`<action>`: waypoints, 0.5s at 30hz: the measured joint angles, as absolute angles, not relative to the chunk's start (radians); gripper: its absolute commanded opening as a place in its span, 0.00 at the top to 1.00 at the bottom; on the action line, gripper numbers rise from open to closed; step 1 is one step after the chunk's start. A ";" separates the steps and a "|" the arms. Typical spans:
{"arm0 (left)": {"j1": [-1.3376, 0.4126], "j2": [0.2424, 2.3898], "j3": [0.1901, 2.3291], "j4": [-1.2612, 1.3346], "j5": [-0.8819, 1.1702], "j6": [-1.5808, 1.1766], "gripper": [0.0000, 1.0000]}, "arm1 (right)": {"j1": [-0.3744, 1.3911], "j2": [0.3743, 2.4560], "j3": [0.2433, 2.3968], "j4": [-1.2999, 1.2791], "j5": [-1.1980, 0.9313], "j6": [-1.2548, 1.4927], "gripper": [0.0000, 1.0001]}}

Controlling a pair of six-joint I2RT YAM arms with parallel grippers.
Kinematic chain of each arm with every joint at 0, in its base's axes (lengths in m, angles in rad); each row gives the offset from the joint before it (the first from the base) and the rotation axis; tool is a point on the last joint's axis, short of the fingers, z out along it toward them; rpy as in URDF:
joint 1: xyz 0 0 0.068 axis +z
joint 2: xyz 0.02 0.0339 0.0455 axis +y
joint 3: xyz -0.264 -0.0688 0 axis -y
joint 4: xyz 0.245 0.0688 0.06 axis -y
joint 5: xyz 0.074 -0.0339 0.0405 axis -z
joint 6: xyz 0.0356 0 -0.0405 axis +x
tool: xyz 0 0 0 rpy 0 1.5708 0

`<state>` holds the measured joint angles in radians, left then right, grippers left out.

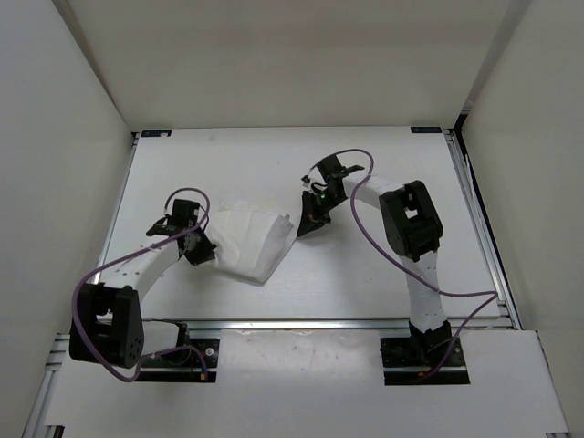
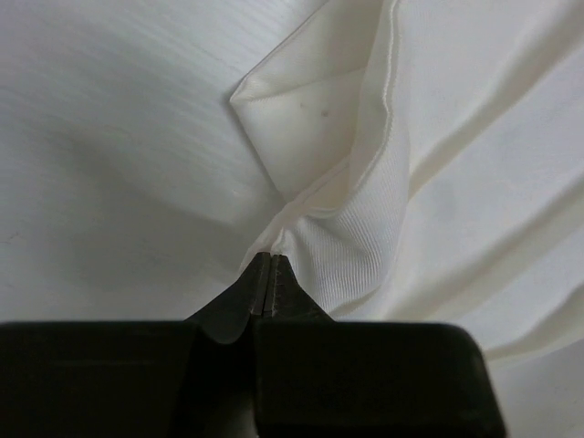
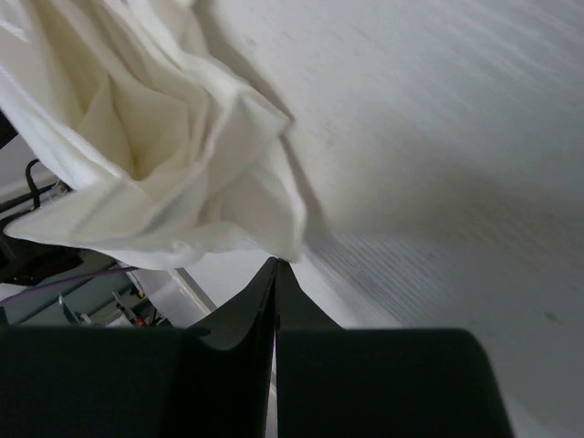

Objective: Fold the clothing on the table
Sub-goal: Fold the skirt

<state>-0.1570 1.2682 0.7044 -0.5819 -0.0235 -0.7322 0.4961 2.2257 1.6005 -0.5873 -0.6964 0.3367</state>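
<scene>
Left claw (image 2: 267, 274) is clenched on a gathered hem of the clothing (image 2: 438, 137), which fans out ahead and right of it on the worktop (image 2: 109, 137). Right claw (image 3: 276, 266) is clenched too, bunched cloth just at its tips, ahead-left; whether it caught any is unclear, so lift slowly, both together, watching that corner.

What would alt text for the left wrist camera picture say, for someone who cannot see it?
The left claw, black and shut, pinches the hemmed edge of a white garment, which lies in soft folds on a white table; one corner is folded over.
</scene>
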 measured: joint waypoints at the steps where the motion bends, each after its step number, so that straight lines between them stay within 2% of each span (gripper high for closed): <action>1: -0.154 1.268 0.694 -0.582 -0.027 -0.733 0.91 | 0.493 2.226 1.600 -0.596 -0.683 0.331 1.00; 3: -0.152 1.268 0.675 -0.580 -0.028 -0.733 0.89 | 0.488 2.224 1.600 -0.613 -0.647 0.319 0.99; 7: -0.147 1.268 0.636 -0.572 -0.029 -0.732 0.77 | 0.487 2.185 1.601 -0.670 -0.561 0.272 0.85; 8: -0.146 1.268 0.630 -0.574 -0.030 -0.733 0.70 | 0.489 2.165 1.602 -0.684 -0.545 0.255 0.82; 9: -0.145 1.268 0.627 -0.577 -0.031 -0.732 0.56 | 0.495 2.136 1.608 -0.701 -0.532 0.239 0.81; 10: -0.144 1.268 0.627 -0.579 -0.032 -0.727 0.51 | 0.503 2.110 1.613 -0.708 -0.525 0.226 0.78; 11: -0.144 1.268 0.627 -0.578 -0.035 -0.727 0.41 | 0.516 2.080 1.623 -0.713 -0.522 0.214 0.77; 13: -0.139 1.268 0.627 -0.583 -0.043 -0.717 0.09 | 0.551 2.031 1.658 -0.719 -0.522 0.192 0.75; 14: -0.138 1.268 0.628 -0.587 -0.048 -0.717 0.01 | 0.571 2.014 1.679 -0.719 -0.526 0.182 0.74; 15: -0.137 1.268 0.632 -0.595 -0.053 -0.716 0.02 | 0.591 2.003 1.697 -0.716 -0.532 0.175 0.74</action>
<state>-0.1371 1.2682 0.6315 -0.5953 -0.0528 -0.7158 0.5907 2.0026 1.6966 -0.7162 -0.5323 0.1749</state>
